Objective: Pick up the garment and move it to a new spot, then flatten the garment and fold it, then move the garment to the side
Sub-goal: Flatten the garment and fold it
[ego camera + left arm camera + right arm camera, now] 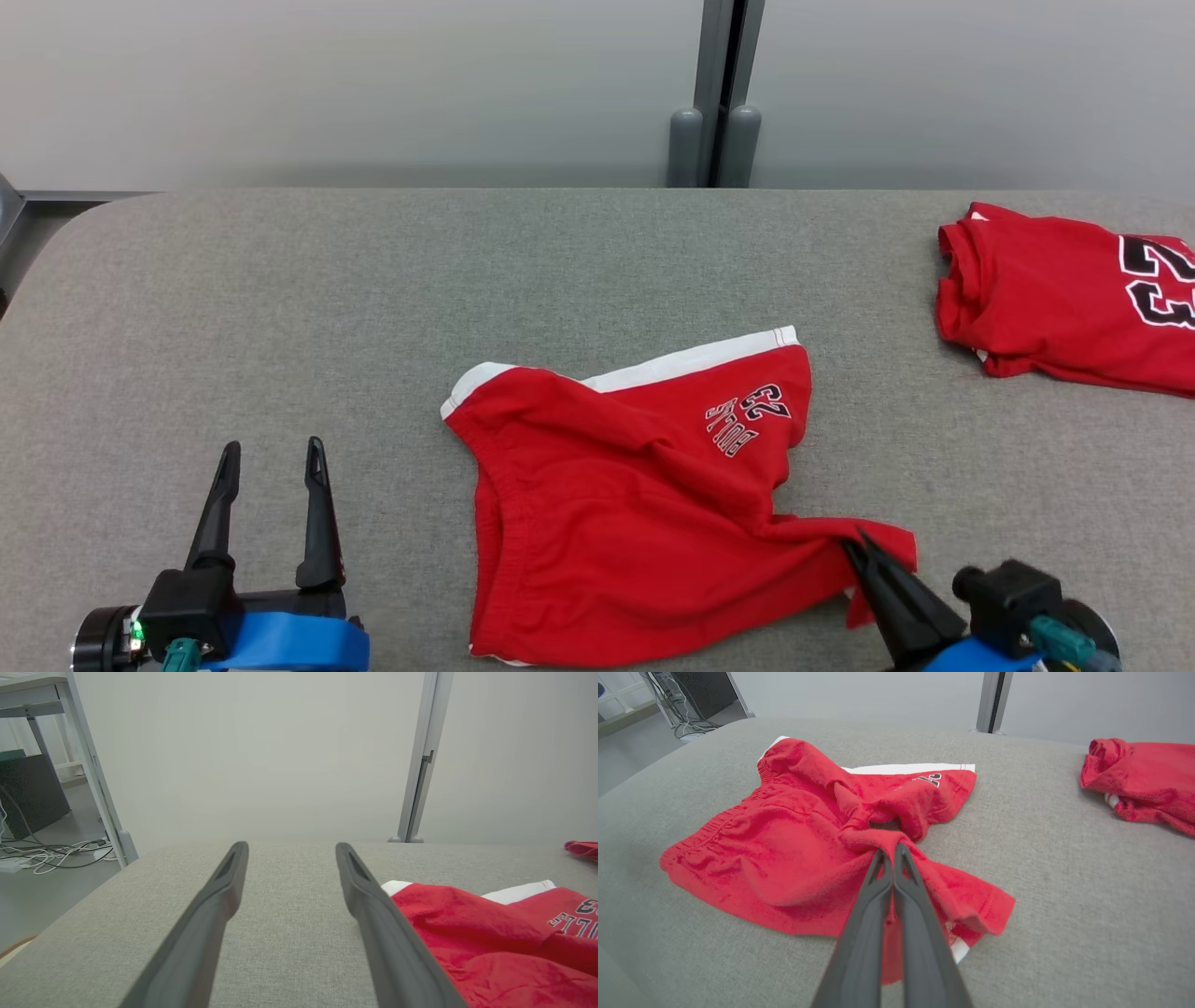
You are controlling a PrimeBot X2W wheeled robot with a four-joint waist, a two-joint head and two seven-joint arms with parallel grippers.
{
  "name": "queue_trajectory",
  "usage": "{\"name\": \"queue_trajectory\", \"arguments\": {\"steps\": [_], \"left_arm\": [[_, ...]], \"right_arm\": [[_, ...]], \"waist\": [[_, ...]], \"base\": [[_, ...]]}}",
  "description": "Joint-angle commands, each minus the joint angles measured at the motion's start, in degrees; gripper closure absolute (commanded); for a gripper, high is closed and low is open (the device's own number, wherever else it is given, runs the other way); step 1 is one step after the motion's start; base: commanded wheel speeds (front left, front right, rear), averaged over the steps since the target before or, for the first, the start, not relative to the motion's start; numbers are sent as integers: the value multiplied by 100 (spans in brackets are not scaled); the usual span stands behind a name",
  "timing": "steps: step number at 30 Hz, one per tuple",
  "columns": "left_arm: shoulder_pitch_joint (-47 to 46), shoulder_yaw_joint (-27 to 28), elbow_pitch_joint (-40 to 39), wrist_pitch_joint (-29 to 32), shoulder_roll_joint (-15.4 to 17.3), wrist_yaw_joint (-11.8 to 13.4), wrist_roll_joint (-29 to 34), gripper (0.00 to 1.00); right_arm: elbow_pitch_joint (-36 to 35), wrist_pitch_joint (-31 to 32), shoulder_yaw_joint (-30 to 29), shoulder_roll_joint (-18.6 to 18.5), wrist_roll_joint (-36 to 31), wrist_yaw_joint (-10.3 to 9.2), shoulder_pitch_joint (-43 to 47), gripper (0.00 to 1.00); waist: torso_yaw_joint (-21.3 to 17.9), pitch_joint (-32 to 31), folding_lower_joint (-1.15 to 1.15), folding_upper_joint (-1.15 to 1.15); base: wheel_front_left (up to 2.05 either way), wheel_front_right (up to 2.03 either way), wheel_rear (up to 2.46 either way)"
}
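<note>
Our right gripper [859, 544] is clenched on a bunched fold at one leg corner of the red shorts [616, 504]. From those jaws the cloth spreads to our left and away. Its gathered waistband forms the edge farthest from the pinch, and the white trim lies along the far side. We judge the next pull has to run away from the waistband to draw the leg flat.

Our left gripper [273, 453] is spread apart and holds nothing. It sits over the bare grey table [280, 308], well apart from the waistband, yet the left arm is the nearer one to it.

The right wrist view shows the cloth twisted into a ridge ahead of the fingertips, which the head view flattens out. A red jersey [1055, 299] lies well apart beyond the right jaws.
</note>
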Motion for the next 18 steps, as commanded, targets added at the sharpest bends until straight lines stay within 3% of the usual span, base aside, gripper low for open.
{"name": "queue_trajectory", "arguments": {"steps": [1,10,18], "left_arm": [[-64,37,-8,-26,-9,-32,17,0],[-202,-65,33,-26,-9,-33,-9,0],[-276,-99,41,-26,-8,9,-60,0]], "right_arm": [[91,-51,4,3,86,4,-193,100],[1717,-505,229,-369,105,3,-1716,100],[3496,-1015,454,-212,273,4,-2991,100]], "waist": [[12,7,0,0],[243,100,0,0],[330,250,0,0]], "base": [[0,0,0],[0,0,0],[0,0,0]]}}
